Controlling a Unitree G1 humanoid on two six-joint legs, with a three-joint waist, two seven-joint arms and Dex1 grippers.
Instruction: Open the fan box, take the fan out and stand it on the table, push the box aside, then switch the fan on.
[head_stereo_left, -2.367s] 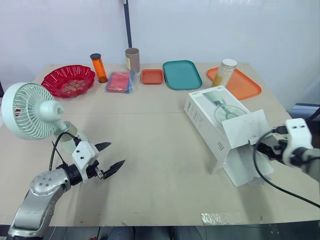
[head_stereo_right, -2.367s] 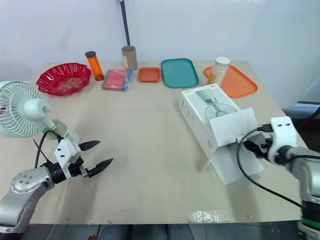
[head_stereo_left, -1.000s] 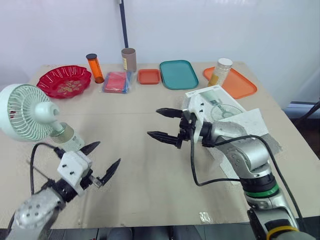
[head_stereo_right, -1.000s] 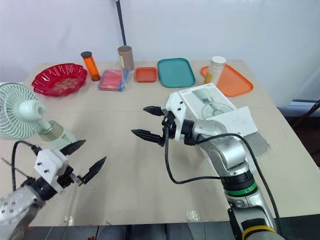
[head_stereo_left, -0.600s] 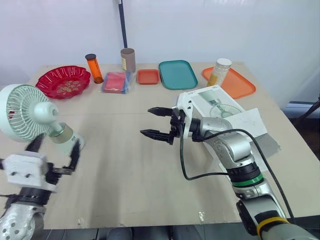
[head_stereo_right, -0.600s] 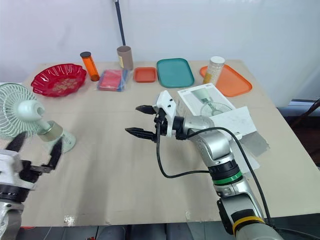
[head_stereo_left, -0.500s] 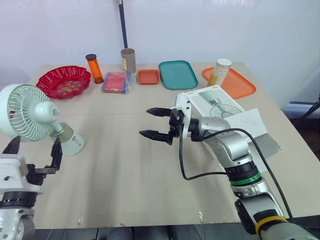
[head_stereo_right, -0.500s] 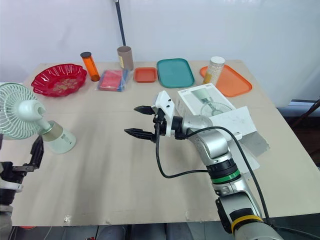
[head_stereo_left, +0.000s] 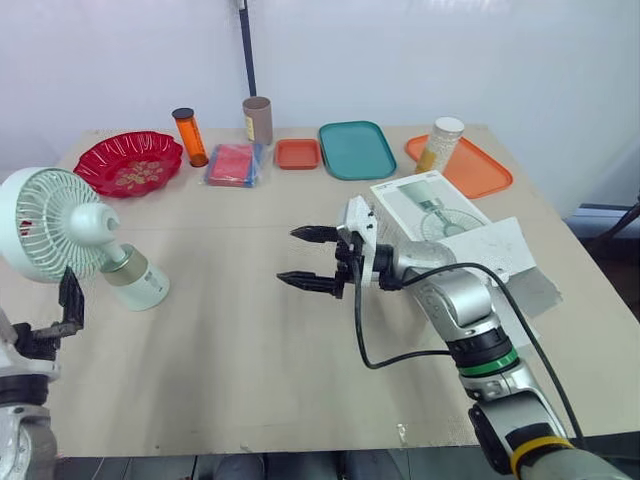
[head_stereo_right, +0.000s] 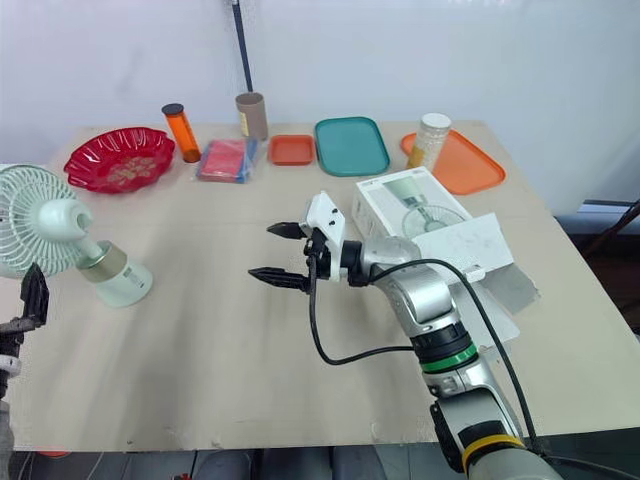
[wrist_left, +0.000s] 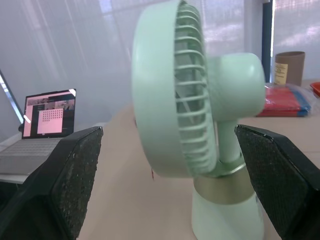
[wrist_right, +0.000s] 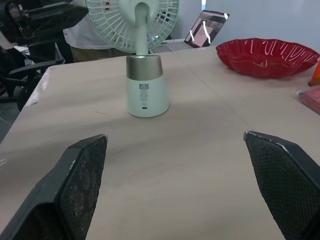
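Swung off the box (head_stereo_left: 430, 200), the right end effector (head_stereo_left: 287, 255) hangs spread over the worktop (head_stereo_left: 250, 350) facing the fan (head_stereo_left: 60, 225), which could topple if poked too hard off-centre.

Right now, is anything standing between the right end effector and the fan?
Nothing visible does. The open right end effector points across bare table toward the fan, which stands upright near the table's left edge. The box lies behind that arm.

The fan (head_stereo_left: 60, 225) is showing pale mint green with a gold band; the box (head_stereo_left: 430, 210) is showing white, printed with a fan picture.
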